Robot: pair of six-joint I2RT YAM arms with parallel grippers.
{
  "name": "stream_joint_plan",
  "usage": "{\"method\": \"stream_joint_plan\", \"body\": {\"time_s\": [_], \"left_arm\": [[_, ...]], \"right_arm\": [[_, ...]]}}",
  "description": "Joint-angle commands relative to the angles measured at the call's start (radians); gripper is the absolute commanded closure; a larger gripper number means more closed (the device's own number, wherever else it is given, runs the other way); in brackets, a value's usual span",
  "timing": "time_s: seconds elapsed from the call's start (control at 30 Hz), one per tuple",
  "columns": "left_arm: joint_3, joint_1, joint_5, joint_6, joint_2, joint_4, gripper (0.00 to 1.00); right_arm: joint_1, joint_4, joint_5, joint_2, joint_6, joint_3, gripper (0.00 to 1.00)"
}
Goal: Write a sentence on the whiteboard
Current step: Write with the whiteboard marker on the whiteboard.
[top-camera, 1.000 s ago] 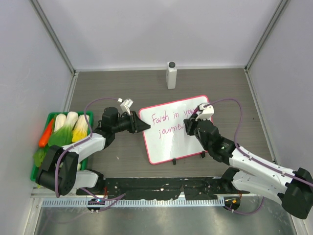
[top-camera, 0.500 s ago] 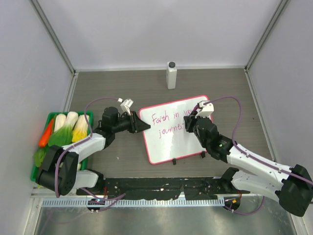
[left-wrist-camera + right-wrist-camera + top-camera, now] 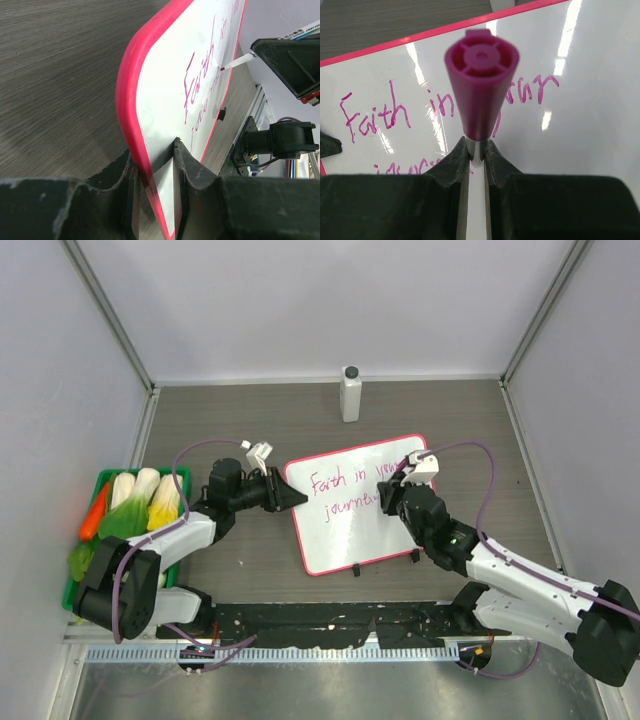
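Note:
The whiteboard [image 3: 350, 535] with its pink-red frame lies tilted mid-table. On it is the sentence [image 3: 345, 490] in pink handwriting, "Faith in your" over "journ..." with the end hidden by my right arm. My left gripper [image 3: 290, 498] is shut on the board's left corner; the frame edge [image 3: 131, 100] sits between its fingers [image 3: 187, 160]. My right gripper [image 3: 476, 145] is shut on a magenta-capped marker [image 3: 481, 85]. The marker's thin white tip [image 3: 235, 62] touches the board near the written lines [image 3: 375, 117].
A white bottle with a black cap [image 3: 350, 393] stands at the back centre. A green tray [image 3: 100, 474] of toy vegetables sits at the left edge. Two black clip feet [image 3: 357, 570] stick out at the board's near edge. Enclosure walls close in on both sides.
My right gripper with the marker shifted slightly up and left, then back, at the end of the second line. The left gripper and the board have stayed put.

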Motion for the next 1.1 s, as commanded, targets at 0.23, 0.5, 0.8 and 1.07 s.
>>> {"method": "stream_joint_plan", "body": {"time_s": [0.23, 0.5, 0.8, 1.07], "left_arm": [[-0.009, -0.003, -0.239, 0.2, 0.04, -0.081, 1.0], [-0.007, -0.005, -0.242, 0.2, 0.037, -0.081, 1.0], [-0.009, -0.006, -0.245, 0.202, 0.034, -0.081, 1.0], [-0.01, -0.006, -0.247, 0.202, 0.027, -0.081, 1.0]], "right_arm": [[-0.003, -0.033, -0.062, -0.029, 0.047, -0.053, 0.99], [-0.001, -0.051, -0.117, -0.042, 0.082, -0.083, 0.99], [0.001, -0.074, -0.142, -0.11, 0.095, -0.071, 0.99], [-0.003, -0.061, -0.157, -0.266, 0.119, 0.003, 0.99]]}}
